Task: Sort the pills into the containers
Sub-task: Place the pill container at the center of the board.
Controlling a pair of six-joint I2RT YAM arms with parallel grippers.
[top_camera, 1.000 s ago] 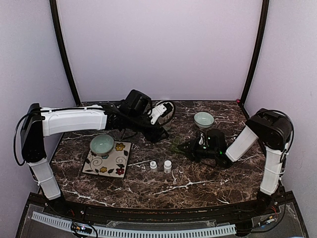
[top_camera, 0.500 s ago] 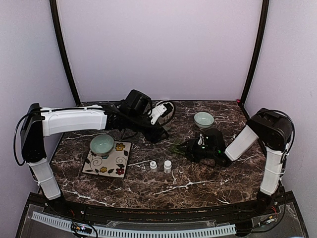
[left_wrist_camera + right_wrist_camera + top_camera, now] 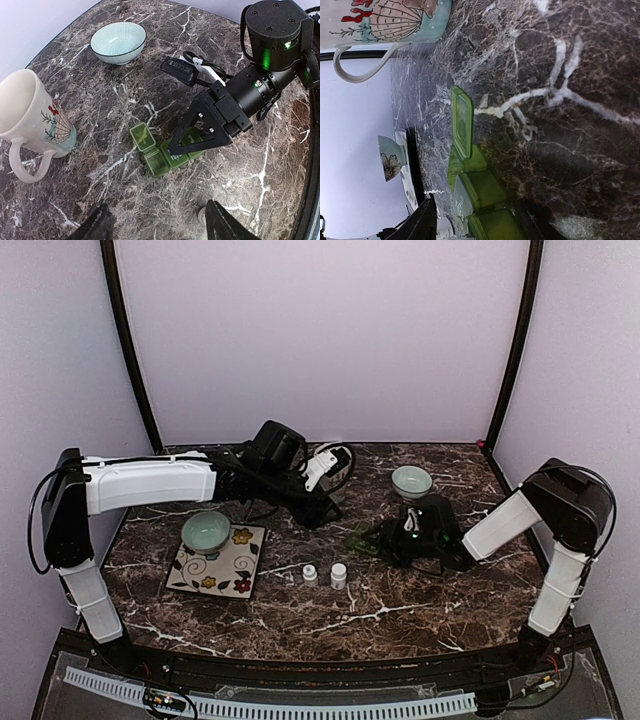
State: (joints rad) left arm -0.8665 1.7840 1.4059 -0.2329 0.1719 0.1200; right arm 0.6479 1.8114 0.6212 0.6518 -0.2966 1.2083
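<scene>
Left wrist view: small dark green plastic pill box [image 3: 160,159] lies on the dark marble table [image 3: 115,95], one end lid up — ready for pills. Right gripper [image 3: 475,225] straddles it, fingers spread, poised for the lids; left gripper [image 3: 157,227] hovers overhead, spread, empty.

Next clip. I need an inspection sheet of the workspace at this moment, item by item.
Surface: dark marble table, no spills seen.
Job's things: green pill box lying flat, its end lid flipped open, the other lids look shut; no loose pills seen.
Clutter: mug; bowl; second bowl on a floral plate; two white bottles.
Grippers: left gripper open and empty, held above the table; right gripper open, low at the pill box's shut end.
Cables: black cable looped at the left wrist.
Surroundings: pale walls, black poles.
</scene>
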